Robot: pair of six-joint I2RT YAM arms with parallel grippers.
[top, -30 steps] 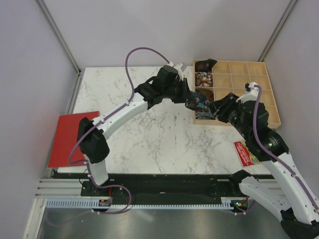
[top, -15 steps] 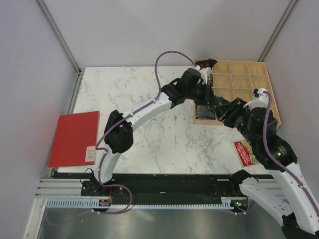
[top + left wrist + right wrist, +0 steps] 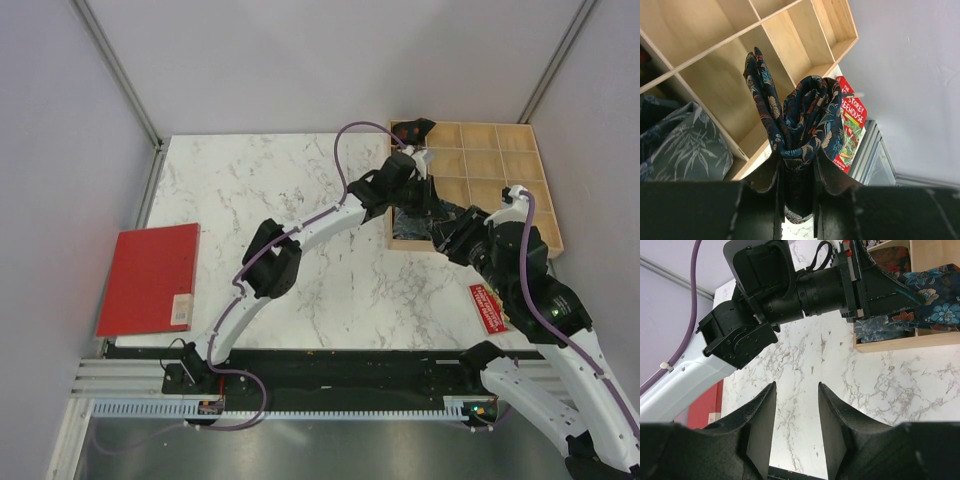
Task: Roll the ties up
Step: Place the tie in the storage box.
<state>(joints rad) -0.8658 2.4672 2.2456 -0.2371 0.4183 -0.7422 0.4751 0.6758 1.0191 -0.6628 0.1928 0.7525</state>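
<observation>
In the left wrist view, a rolled tie (image 3: 805,115) of dark blue fabric with a floral print stands up between the jaws of my left gripper (image 3: 797,165), which is shut on it. One loose end pokes up at the roll's left. The gripper (image 3: 420,200) holds it above the near-left compartments of the wooden box (image 3: 500,170). The same tie (image 3: 927,310) shows at the box's front edge in the right wrist view. My right gripper (image 3: 796,390) is open and empty over the marble table, just in front of the box (image 3: 447,235).
A grey-blue leaf-patterned tie (image 3: 680,150) lies in a box compartment, and another dark tie (image 3: 410,130) sits at the box's far-left corner. A red booklet (image 3: 148,278) lies at the table's left edge. A colourful book (image 3: 490,305) lies just left of my right arm.
My left arm has stretched rightward, carrying the rolled tie from the box's left edge to over its compartments. My right arm drew back slightly toward the right.
</observation>
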